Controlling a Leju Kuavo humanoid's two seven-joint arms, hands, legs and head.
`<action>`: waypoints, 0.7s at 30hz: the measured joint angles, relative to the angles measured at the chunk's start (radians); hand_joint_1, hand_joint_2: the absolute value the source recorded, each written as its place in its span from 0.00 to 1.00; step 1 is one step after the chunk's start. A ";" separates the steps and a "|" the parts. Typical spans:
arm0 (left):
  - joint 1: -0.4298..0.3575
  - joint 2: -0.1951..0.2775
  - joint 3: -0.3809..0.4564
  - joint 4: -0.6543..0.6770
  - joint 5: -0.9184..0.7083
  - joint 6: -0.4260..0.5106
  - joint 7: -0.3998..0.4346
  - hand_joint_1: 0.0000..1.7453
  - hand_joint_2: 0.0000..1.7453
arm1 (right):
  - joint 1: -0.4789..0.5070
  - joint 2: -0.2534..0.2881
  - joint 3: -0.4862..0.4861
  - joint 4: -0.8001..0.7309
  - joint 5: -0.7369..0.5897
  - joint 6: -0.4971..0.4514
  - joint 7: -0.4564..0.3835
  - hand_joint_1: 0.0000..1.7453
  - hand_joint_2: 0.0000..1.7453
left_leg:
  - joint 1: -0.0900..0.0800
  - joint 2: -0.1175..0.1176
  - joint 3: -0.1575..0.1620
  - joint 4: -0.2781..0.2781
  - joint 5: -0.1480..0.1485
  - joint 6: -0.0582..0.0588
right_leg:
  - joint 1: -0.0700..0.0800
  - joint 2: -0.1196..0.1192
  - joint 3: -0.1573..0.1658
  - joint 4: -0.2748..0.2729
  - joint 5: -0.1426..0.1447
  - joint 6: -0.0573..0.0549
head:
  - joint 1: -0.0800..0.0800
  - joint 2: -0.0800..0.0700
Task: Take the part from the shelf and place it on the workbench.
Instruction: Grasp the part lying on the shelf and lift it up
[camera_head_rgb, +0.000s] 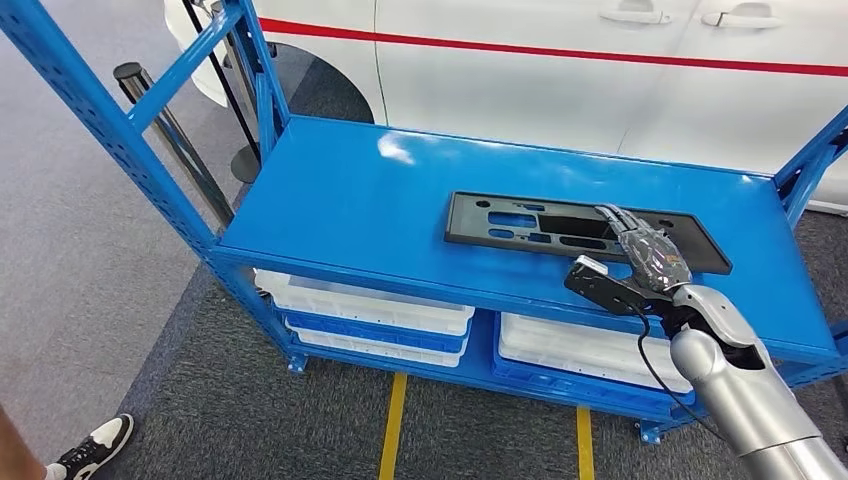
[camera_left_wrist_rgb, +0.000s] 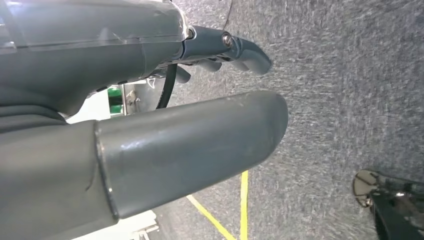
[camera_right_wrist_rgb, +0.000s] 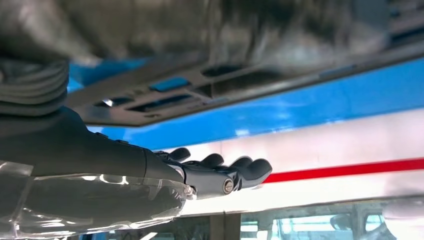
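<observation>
Head view: right hand hangs over the near edge of the black part, fingers stretched out flat — nothing gripped.
Part location: flat on the top deck of the blue shelf, toward the robot's right.
Left hand: hanging over grey carpet, holding nothing; thumb and fingers apart.
Step in hand: reaching for the part — the pick is not yet made, I judge.
Next move: fingers must get under or around the thin edge, since the part lies flush.
Count: one part, one shelf, several white bins below.
Nearby: one white car, one person's shoe.
</observation>
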 joint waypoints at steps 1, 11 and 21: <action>0.000 0.000 0.000 0.000 -0.003 0.000 -0.001 0.00 0.00 | -0.006 0.010 0.000 0.008 0.007 0.003 0.000 0.00 1.00 | 0.002 0.001 -0.030 0.057 -0.024 -0.004 | -0.001 -0.001 0.007 -0.002 -0.004 -0.005 | -0.001 0.000; -0.002 0.002 0.012 0.000 -0.009 0.006 -0.005 0.00 0.00 | -0.042 0.113 0.047 0.093 0.065 0.045 0.016 0.00 1.00 | -0.005 0.001 -0.067 -0.029 0.106 0.009 | 0.008 0.000 0.053 0.013 -0.058 0.003 | 0.000 0.000; -0.003 0.000 0.047 0.000 0.000 0.015 -0.025 0.00 0.00 | -0.093 0.160 0.164 0.169 0.146 0.044 0.065 0.00 1.00 | -0.005 -0.002 -0.066 -0.038 0.102 0.017 | 0.009 -0.004 0.060 -0.004 -0.058 0.003 | 0.000 0.000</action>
